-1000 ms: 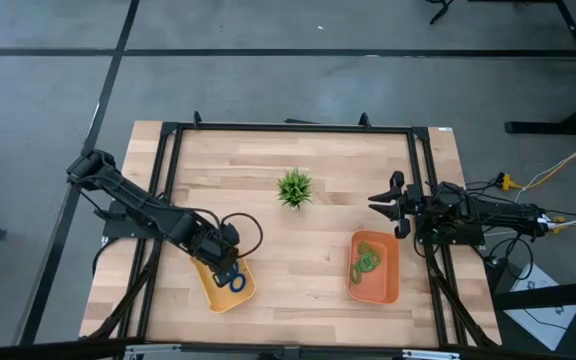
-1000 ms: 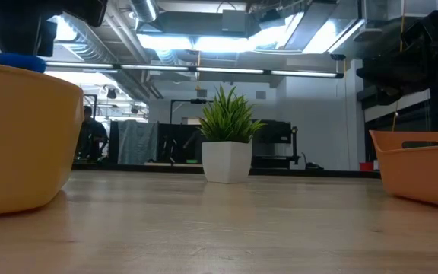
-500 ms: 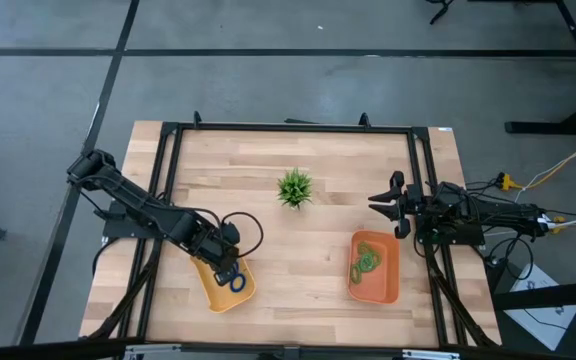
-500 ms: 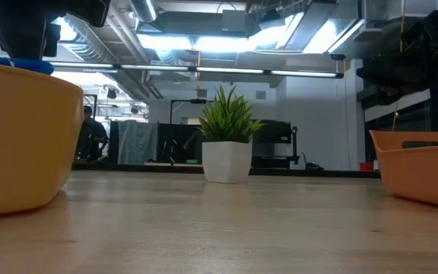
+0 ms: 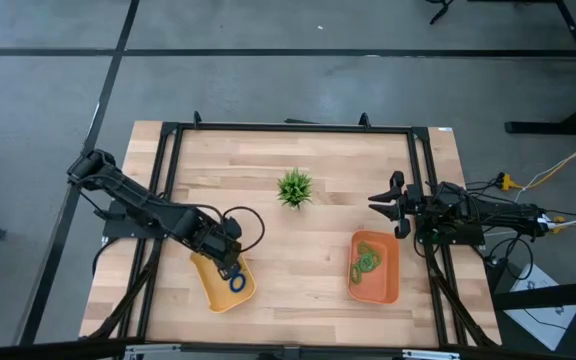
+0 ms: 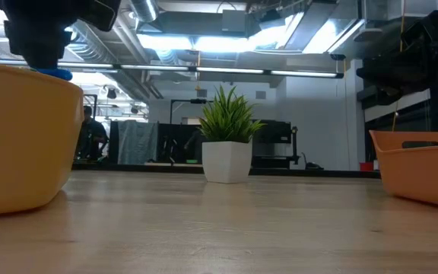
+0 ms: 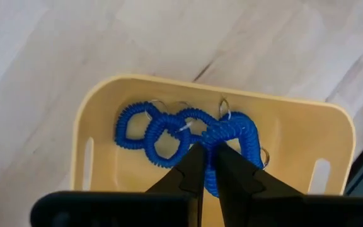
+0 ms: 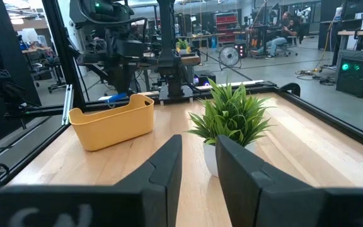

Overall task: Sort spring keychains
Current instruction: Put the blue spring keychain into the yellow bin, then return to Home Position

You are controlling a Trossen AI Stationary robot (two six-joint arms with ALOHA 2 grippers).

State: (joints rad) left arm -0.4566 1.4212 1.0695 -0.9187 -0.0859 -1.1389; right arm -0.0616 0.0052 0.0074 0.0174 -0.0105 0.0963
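Dark left gripper (image 6: 40,47) at upper left, hanging just above the rim of the yellow tray (image 6: 21,141); fingers not distinguishable. Scrap of blue spring keychain (image 6: 54,74) showing directly under the claw, at the tray's rim. Off to the claw's right and farther back: green plant (image 6: 227,114) in a white pot (image 6: 227,161), upright on the wooden table (image 6: 219,228). Much farther right, orange tray (image 6: 424,171), cut by the frame edge. Beyond, below claw level, a seated person (image 6: 91,137) in the workshop.
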